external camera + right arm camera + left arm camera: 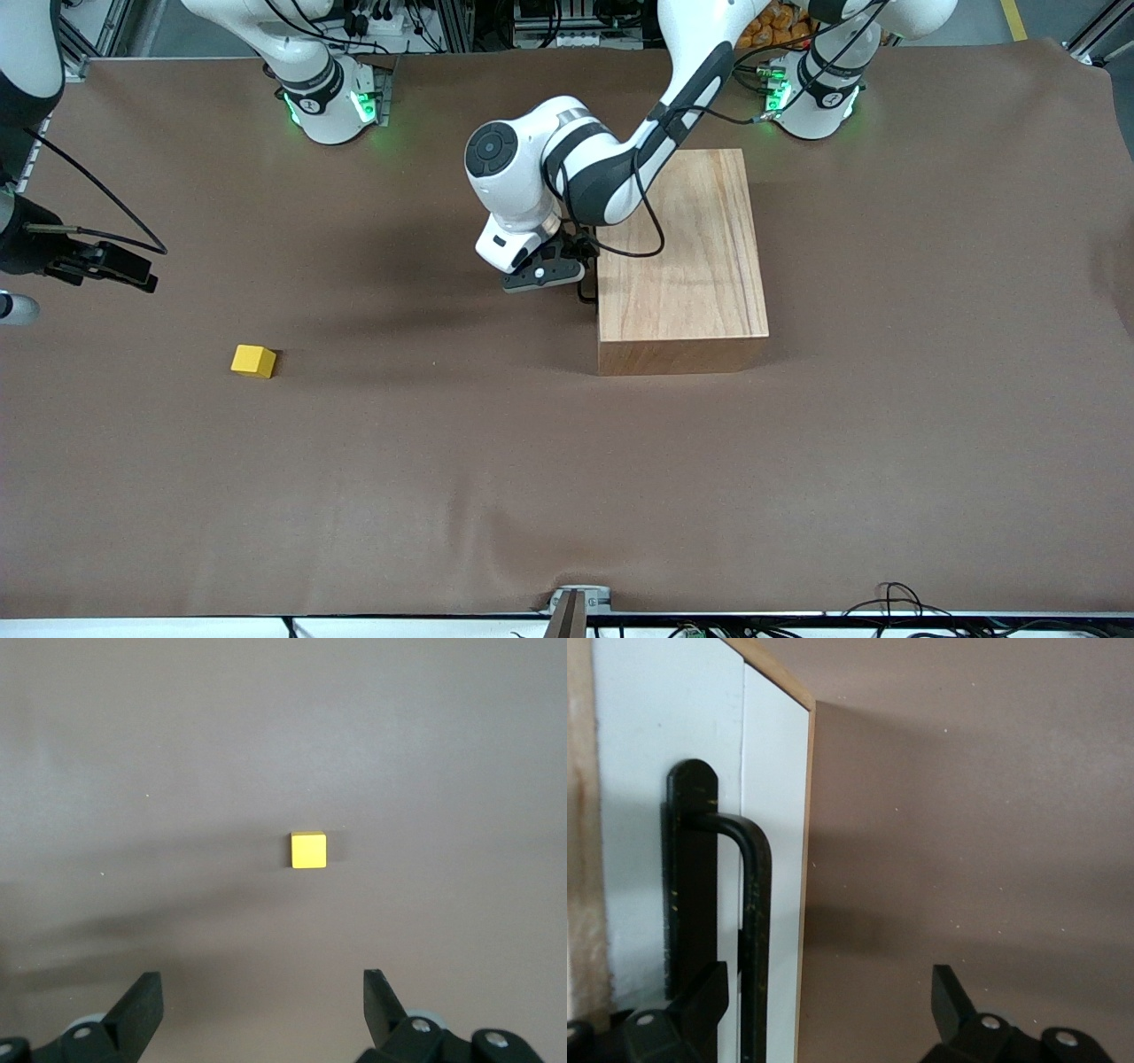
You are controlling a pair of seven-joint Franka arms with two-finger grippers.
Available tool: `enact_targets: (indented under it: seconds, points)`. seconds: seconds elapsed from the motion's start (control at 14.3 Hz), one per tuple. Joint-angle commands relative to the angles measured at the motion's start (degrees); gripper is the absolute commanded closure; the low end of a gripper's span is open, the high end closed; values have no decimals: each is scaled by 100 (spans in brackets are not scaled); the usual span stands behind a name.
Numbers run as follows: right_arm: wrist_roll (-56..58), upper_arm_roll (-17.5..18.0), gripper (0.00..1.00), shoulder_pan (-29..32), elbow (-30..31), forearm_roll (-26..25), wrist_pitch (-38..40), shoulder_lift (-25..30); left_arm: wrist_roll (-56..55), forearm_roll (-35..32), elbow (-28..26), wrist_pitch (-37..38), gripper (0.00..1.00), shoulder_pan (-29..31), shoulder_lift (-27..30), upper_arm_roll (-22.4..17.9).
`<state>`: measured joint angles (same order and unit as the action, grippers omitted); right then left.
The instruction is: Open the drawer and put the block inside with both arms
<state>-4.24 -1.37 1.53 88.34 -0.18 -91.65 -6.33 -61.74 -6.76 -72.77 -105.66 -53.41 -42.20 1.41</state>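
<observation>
Brown table: left claw (824,1014) spread wide at the drawer's handle (755,930), right claw (261,1010) wide above the block (308,850).

Brown cloth (567,496) covers table; aluminium framing (461,22) alongside.

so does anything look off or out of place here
Nothing stands out. The wooden box sits square, its drawer closed, the left gripper open around the handle. The yellow block lies alone under the open right gripper.
</observation>
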Motion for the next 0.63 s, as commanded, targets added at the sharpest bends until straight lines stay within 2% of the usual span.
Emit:
enact_targets:
  seconds: [0.0, 0.56]
  points:
    - [-68, 75, 0, 119, -10, -88, 16, -53, 82, 34, 35, -16, 0, -99, -174, -18]
    - [-59, 84, 0, 40, -62, -70, -19, -210, 39, 219, 140, -174, 0, -161, -192, 87]
